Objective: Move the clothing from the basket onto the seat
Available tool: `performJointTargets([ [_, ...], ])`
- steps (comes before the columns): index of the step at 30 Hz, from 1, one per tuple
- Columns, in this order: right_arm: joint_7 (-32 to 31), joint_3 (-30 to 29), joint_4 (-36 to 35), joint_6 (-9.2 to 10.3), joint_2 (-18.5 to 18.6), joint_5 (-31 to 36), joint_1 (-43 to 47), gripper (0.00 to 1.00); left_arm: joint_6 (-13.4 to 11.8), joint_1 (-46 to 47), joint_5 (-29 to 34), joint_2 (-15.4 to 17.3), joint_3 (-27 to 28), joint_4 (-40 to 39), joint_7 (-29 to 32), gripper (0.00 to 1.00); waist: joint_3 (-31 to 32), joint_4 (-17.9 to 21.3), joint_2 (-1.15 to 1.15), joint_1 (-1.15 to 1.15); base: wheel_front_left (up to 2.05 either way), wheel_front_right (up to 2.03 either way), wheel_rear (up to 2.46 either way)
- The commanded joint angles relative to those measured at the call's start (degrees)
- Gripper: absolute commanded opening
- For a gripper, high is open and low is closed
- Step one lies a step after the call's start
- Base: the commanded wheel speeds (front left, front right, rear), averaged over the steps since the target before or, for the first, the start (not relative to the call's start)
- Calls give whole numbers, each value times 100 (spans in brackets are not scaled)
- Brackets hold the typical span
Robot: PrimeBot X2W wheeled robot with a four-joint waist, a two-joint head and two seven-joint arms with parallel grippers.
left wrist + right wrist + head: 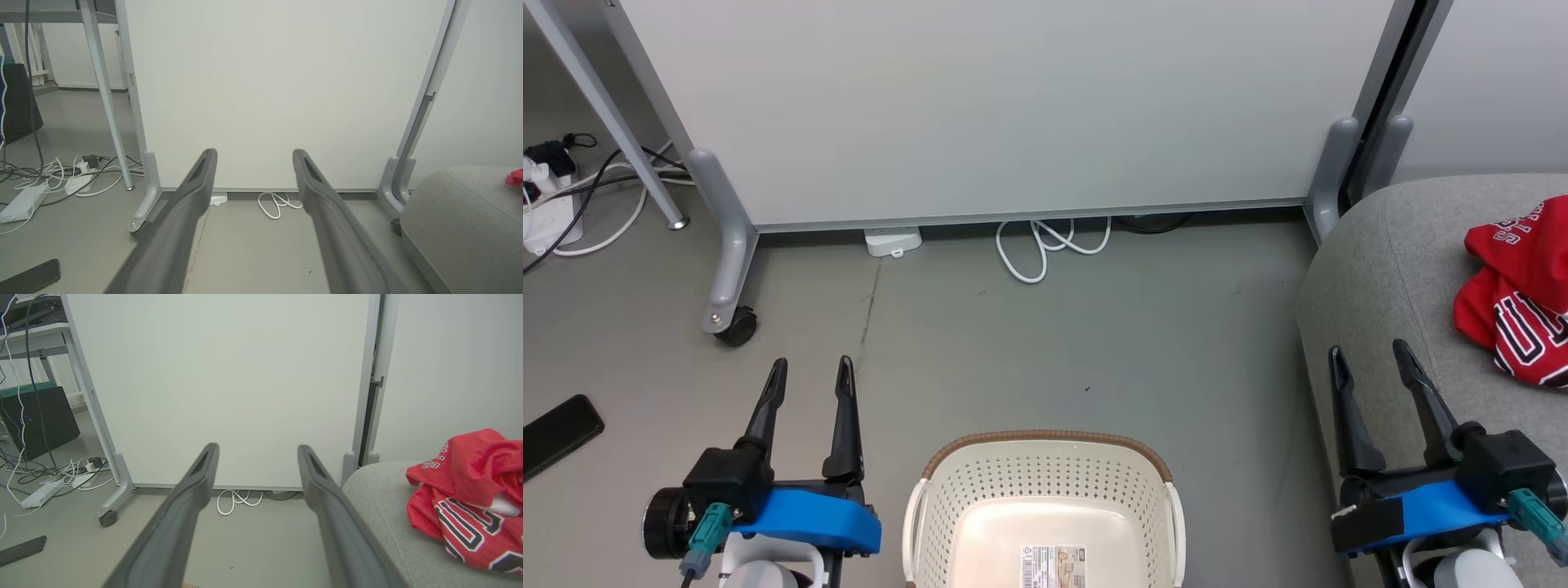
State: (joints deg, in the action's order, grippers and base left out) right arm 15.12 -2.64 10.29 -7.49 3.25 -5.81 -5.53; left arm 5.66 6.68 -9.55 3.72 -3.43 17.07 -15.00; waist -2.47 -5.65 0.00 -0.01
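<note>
Clothing [1521,304] on seat [1372,278]; partition [1013,106] beyond.

The basket [1045,438] stands on the floor [1094,343] between the left gripper [813,371] and the right gripper [1368,355]. The seat [1380,278] is to its right, with the clothing [1515,310] lying on top. Behind the basket, well apart, stands a wheeled panel [1013,106] with a coiled cable [1045,245] at its foot; a phone [560,433] and a power strip [551,220] lie on the floor at far left.
</note>
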Motion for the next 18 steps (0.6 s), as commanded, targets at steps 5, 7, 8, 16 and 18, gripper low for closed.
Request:
performJointTargets([
  [5,4,-44,55,-1,-37,-27,57,100,29,39,121,-28,114,94,-27,100,-36,-10,0,1,0,0,0],
  [7,4,-49,68,-2,-39,-29,20,100,36,81,150,-37,147,110,-27,100,-59,-10,0,1,0,0,0],
  [8,0,-43,61,1,-24,-28,11,0,28,18,115,-39,125,112,0,0,-58,-10,0,1,0,0,0],
  [16,-168,-95,335,1,-36,-472,43,0,35,-118,-328,-72,195,337,180,0,-54,7,0,1,0,0,0],
  [18,-226,-104,335,1,-36,-706,40,0,39,-114,-555,-72,219,318,238,0,-49,16,0,1,0,0,0],
])
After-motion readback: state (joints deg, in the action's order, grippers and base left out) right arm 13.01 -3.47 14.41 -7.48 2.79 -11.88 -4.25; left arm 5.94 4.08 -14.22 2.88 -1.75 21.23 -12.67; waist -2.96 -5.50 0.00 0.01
